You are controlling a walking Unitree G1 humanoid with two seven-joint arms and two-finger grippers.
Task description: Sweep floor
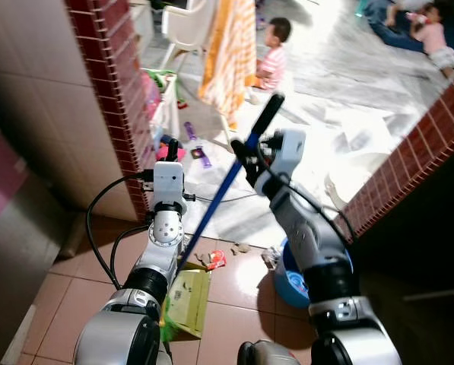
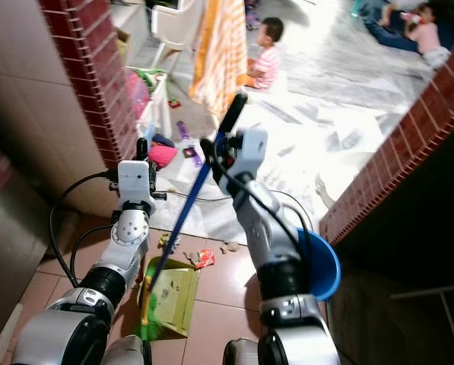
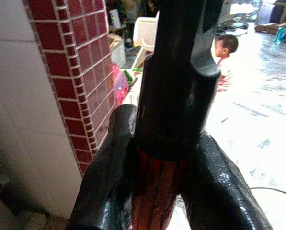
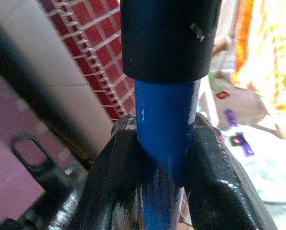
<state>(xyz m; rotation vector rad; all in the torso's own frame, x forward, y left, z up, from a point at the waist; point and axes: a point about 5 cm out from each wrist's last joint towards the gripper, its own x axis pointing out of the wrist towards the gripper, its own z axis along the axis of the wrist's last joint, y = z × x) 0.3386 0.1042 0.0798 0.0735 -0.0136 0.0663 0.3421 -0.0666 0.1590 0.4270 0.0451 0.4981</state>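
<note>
Blue broom handle point(image 1: 225, 188) sat pinched in my right gripper point(image 1: 246, 156) near its black cap, slanting down to green bristles point(image 2: 149, 325) by the dustpan point(image 1: 188, 300), while my left gripper point(image 3: 166, 191) clamped a red-and-black dustpan handle point(image 3: 174, 96), likely steadying it for scraps point(image 1: 215, 261).

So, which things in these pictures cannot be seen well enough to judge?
- Broom head: head views, behind the left arm; only green bristles peek out.
- Red handle in the left gripper: left wrist view, what it belongs to is cut off.
- Scraps on the tiles: too small to identify.
- Blue bowl-like thing: half hidden by the right arm.
</note>
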